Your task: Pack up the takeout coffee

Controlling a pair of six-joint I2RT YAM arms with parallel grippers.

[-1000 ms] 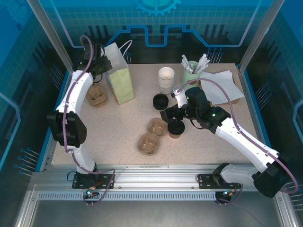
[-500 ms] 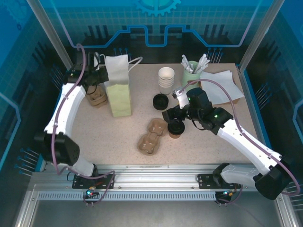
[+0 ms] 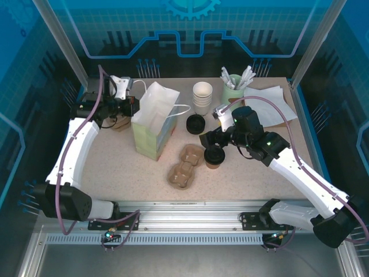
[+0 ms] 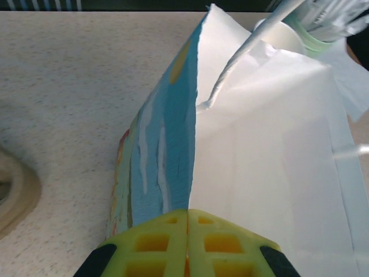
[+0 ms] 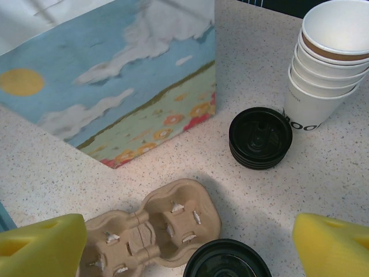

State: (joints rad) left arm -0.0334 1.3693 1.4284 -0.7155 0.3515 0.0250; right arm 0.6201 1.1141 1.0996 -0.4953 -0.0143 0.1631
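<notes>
The takeout coffee (image 3: 214, 157) stands on the bench (image 3: 115, 170), just right of the cardboard carrier (image 3: 184, 164) and directly beneath my right claw (image 3: 211, 142), whose fingers are spread wide to either side of it and hold nothing. What has changed in the last second is the paper bag (image 3: 153, 121). My left claw (image 3: 131, 107), pinched tight on its rim, has dragged it from the back corner toward the middle and turned it, mouth gaping. I judge the bag now sits near enough to receive the cup.
</notes>
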